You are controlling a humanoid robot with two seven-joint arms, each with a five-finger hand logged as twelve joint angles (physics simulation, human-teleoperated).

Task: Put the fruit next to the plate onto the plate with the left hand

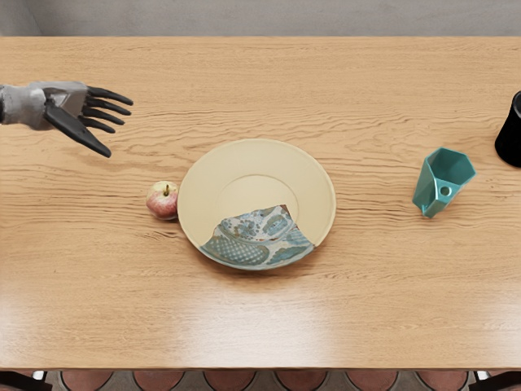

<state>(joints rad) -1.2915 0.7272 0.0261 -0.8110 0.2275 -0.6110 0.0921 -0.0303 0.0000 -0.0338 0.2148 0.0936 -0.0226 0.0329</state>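
Wood-grain table [98,269], round cream plate [244,151], apple [163,200] just beside its left rim.
Your left hand [77,110] hovers, fingers spread, empty; faceted teal cup [442,181] stands upright; black shape [510,130] cut off right.

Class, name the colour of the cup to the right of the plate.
The cup is teal, shown best in the head view.

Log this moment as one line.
left hand open, away from apple | apple beside plate, left rim | phase: pre-grasp
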